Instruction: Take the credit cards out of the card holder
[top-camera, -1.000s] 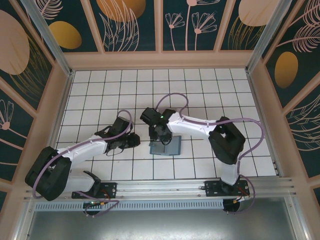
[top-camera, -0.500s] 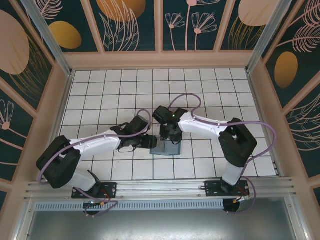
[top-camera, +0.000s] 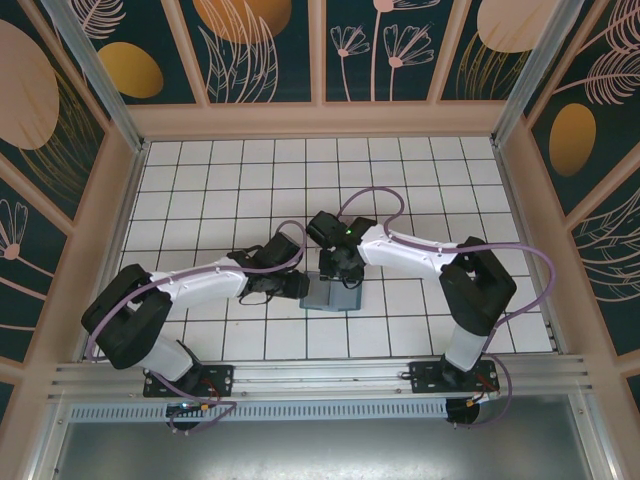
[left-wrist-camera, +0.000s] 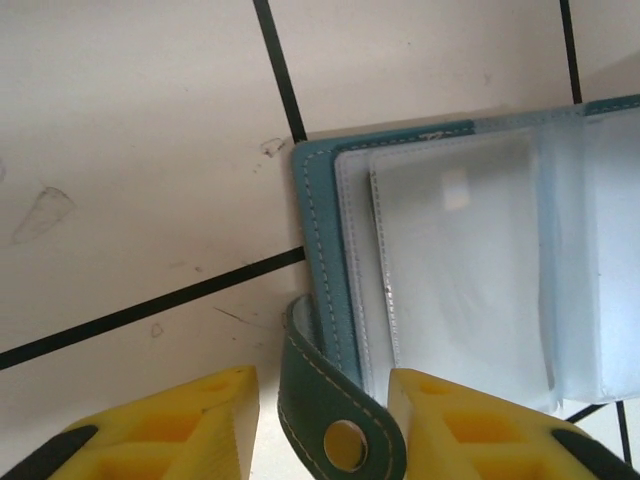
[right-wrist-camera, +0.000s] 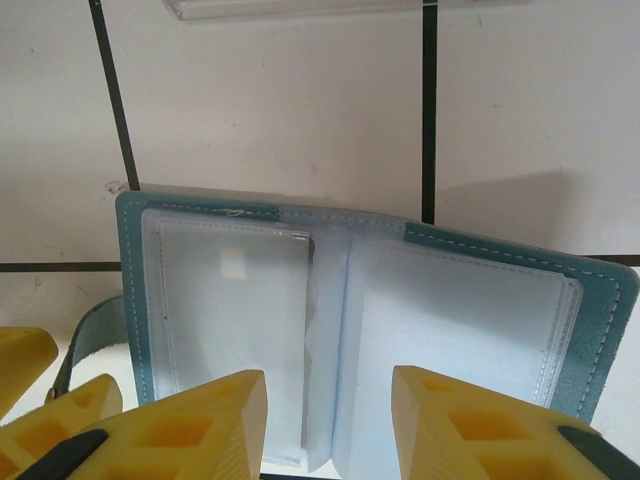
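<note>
As card holder (right-wrist-camera: 350, 320) gapes, clear box (right-wrist-camera: 300, 6) beyond

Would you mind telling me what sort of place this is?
Likely a robot test cell: two arms bolted to a metal rail, a white tiled floor, and flower-print wall panels enclosing it.

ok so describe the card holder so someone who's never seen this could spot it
On the white tiled table, look near the middle, where the left gripper and right gripper meet. The card holder lies open flat under them. It is the one slate-blue thing there, stitched round its edge, with cloudy clear sleeves inside and a snap strap.
</note>
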